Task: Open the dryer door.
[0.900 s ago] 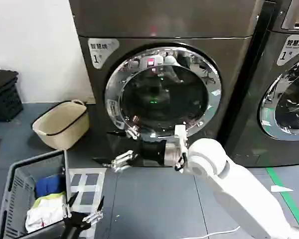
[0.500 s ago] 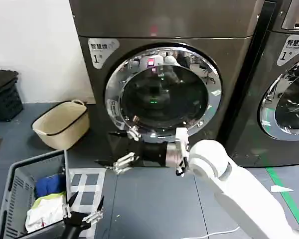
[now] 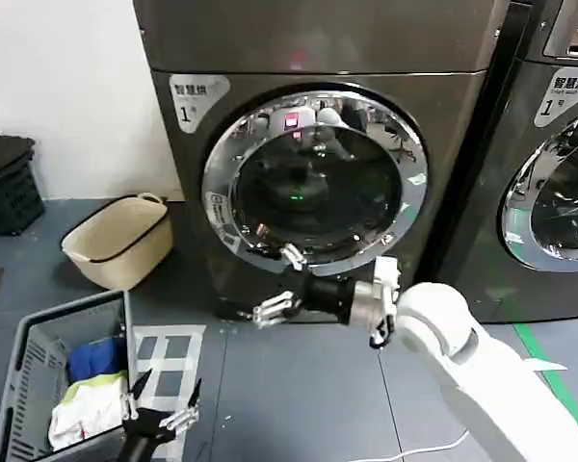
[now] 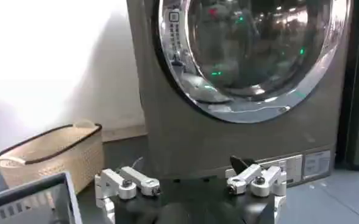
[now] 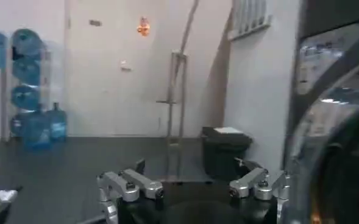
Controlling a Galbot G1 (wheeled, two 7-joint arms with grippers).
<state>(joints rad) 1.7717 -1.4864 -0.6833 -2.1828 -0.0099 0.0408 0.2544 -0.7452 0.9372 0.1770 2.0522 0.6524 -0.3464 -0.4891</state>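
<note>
The dryer door (image 3: 216, 189), a round porthole with a wide chrome rim and dark glass, sits flush in the front of the dark grey machine marked "1" (image 3: 462, 125). My right gripper (image 3: 275, 284) is open, just below the door's lower left rim, with one fingertip close to the chrome and nothing between the fingers. In the right wrist view the open right gripper (image 5: 194, 185) has the door's rim (image 5: 325, 140) beside it. My left gripper (image 3: 161, 399) hangs open low down beside the crate. From the left gripper (image 4: 191, 185), the door (image 4: 185, 91) appears farther off.
A beige basket (image 3: 120, 239) stands on the floor left of the machine. A grey crate (image 3: 24, 346) with clothes sits at the near left. A second machine with a similar chrome door (image 3: 549, 192) stands to the right. Black trays (image 3: 8, 183) are stacked far left.
My right gripper has slid to the right and closer under the door's lower rim, still open. The left gripper and the door have not moved.
</note>
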